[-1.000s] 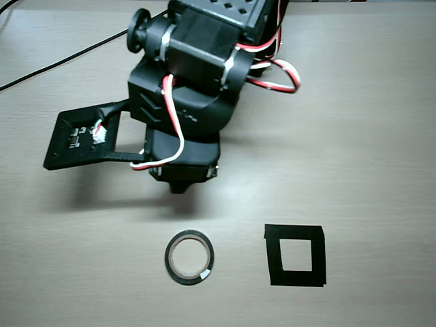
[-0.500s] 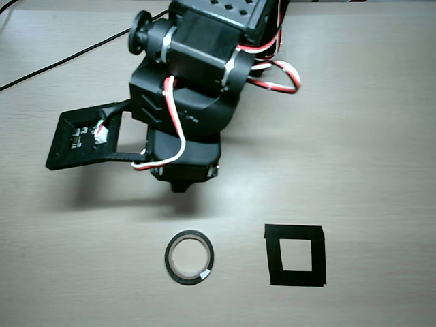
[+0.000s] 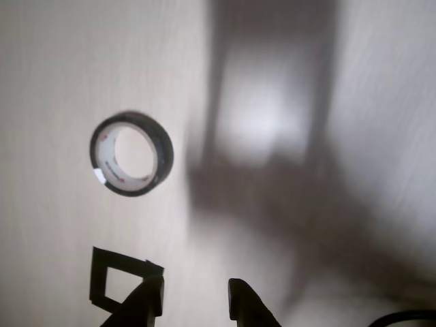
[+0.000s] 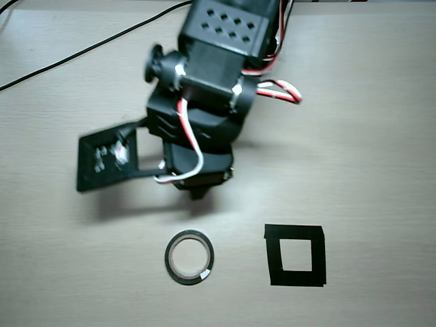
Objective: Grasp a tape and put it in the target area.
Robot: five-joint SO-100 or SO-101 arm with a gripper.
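1. The small thin roll of black tape (image 4: 189,256), a ring with a wide pale hollow centre and a small white mark on its edge, lies flat on the pale tan wooden counter (image 4: 381,136), with nothing touching it.
2. In the overhead view the square frame of black tape strips (image 4: 295,255), with bare counter showing inside, lies to the right of the roll; the two are near each other but apart, with only bare counter between them.
3. The black arm (image 4: 204,102), with red and white wires looped over it, hangs above the counter, up-picture of the roll and clear of it.
4. A black square plate with white marks (image 4: 105,160) juts from the arm's left side in the overhead view, well apart from the frame.
5. A thin black cable (image 4: 82,51) runs across the upper left of the counter, far from both task things.
6. In the wrist view the two dark fingers (image 3: 195,300) rise from the bottom edge, spread with a gap between them and gripping nothing; the roll (image 3: 131,154) lies ahead and to the left, and a corner of the frame (image 3: 112,276) shows beside the left finger.
7. The arm's broad blurred shadow (image 3: 286,197) falls on the counter to the right of the roll.
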